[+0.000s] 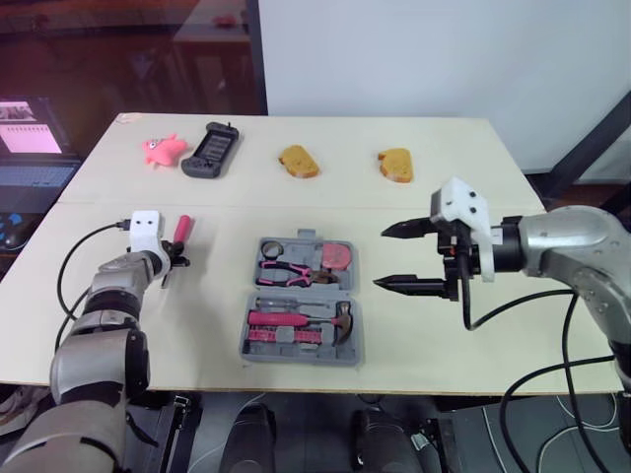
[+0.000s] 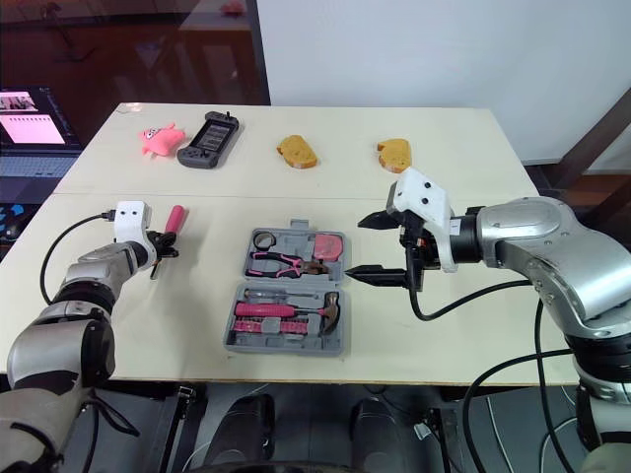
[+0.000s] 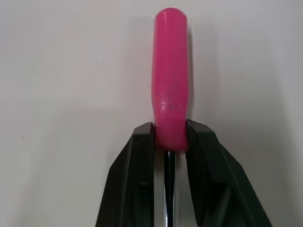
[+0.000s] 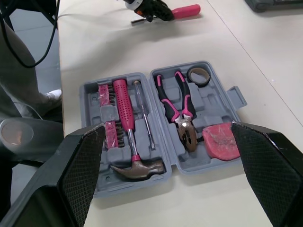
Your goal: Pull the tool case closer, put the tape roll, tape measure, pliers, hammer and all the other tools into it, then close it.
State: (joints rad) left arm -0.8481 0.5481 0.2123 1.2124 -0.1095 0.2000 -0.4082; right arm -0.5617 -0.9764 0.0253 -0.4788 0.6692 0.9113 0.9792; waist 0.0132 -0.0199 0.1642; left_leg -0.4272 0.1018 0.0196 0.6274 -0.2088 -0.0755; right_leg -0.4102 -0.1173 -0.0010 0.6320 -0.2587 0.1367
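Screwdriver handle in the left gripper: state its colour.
Pink screwdriver handle; the left wrist view shows it best.

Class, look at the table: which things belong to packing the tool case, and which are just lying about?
Belong to the job: tool case, tape roll, tape measure, pliers, hammer, pink-handled screwdriver gripped by the left gripper.

Just lying about: pink toy, black handheld device, two toast-like pieces.

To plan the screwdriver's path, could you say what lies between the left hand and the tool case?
Only bare table, seen in the left eye view, separates left hand from tool case.
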